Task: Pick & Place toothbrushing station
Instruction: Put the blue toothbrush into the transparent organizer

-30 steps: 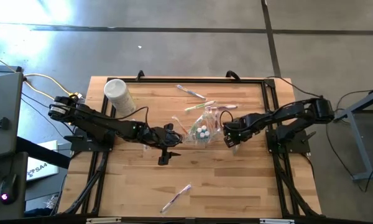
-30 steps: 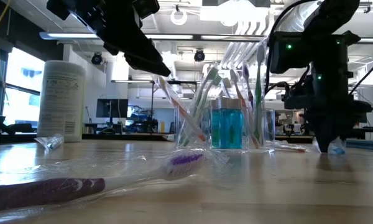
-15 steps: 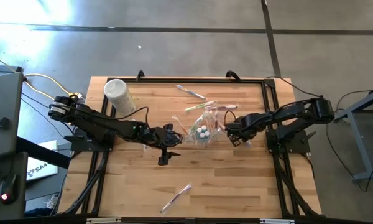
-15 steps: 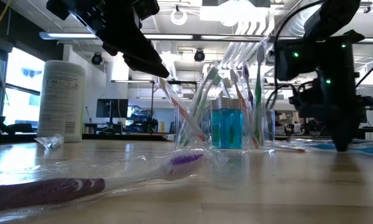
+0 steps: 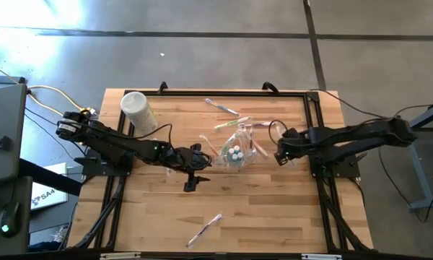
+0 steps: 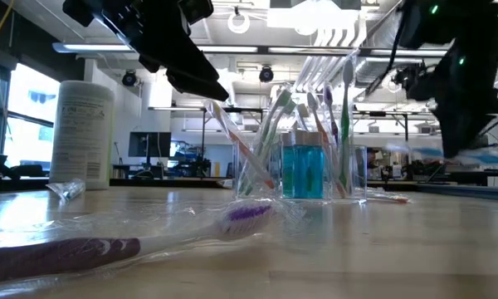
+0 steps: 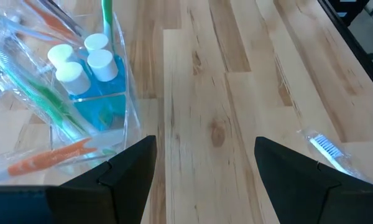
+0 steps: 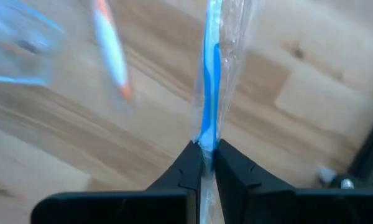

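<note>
The toothbrushing station (image 5: 235,153) is a clear holder standing at the table's middle, with blue white-capped bottles (image 7: 87,59) and several toothbrushes in it. It also shows in the low view (image 6: 303,166). My left gripper (image 5: 206,159) hovers open just left of it, above the table (image 6: 191,75). To the station's right, my right gripper (image 5: 281,154) is shut on a blue toothbrush (image 8: 211,68) in a clear wrapper and is raised off the table (image 6: 461,137). My right gripper pinches the wrapped blue toothbrush between its two fingertips, on the blue handle (image 8: 206,138) with the wrapper around it. The fingers come steeply from above and lie across the brush. In the low view the brush (image 6: 484,148) is clear of the table.
A tall white tub (image 5: 138,112) stands at the far left. Wrapped toothbrushes lie behind the station (image 5: 221,107), near the front edge (image 5: 206,230), and beside my left gripper (image 7: 326,149). An orange toothbrush (image 8: 109,50) lies between the station and my right gripper. Open wood spreads in front.
My right gripper has risen from the table top and drawn back toward the table's right edge, tipping more steeply downward. The wrapped blue toothbrush has come up with it, clear of the wood. My left arm has kept still.
</note>
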Tool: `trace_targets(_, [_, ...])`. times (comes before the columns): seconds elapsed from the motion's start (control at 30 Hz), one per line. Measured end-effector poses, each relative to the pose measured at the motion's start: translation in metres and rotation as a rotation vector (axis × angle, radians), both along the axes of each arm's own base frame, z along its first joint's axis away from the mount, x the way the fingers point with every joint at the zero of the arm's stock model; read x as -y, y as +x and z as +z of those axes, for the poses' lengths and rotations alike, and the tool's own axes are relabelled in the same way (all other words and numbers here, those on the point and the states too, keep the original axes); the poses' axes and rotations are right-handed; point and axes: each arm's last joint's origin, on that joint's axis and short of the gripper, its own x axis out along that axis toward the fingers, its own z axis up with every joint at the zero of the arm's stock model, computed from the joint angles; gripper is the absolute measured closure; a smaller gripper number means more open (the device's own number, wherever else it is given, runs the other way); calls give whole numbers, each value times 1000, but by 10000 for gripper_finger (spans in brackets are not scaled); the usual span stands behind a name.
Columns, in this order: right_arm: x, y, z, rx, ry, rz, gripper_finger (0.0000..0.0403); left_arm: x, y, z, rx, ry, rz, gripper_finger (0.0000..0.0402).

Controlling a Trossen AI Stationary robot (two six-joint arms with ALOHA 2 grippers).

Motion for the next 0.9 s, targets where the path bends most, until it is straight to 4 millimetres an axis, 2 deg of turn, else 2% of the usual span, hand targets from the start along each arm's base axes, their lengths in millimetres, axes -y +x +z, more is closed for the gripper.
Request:
trace_targets(0.13, [-6, -9, 17, 150, -104, 42, 385, 0, 2, 3, 40, 0, -6, 135])
trace_targets(0.27, [-16, -13, 30, 296, -297, 96, 385, 2, 5, 9, 109, -17, -51, 135])
trace_targets(0.43, [-33, -11, 44, 441, -653, 202, 385, 3, 8, 16, 182, -6, -84, 135])
trace_targets(0.6, [-50, 2, 60, 507, -989, 257, 385, 4, 10, 23, 273, 69, -126, 135])
trace_targets(0.73, [-67, 14, 74, 545, -1074, 332, 383, 4, 12, 31, 368, 99, -138, 135])
trace_targets(0.9, [-88, 37, 75, 616, -1036, 533, 385, 5, 14, 43, 491, 122, -139, 135])
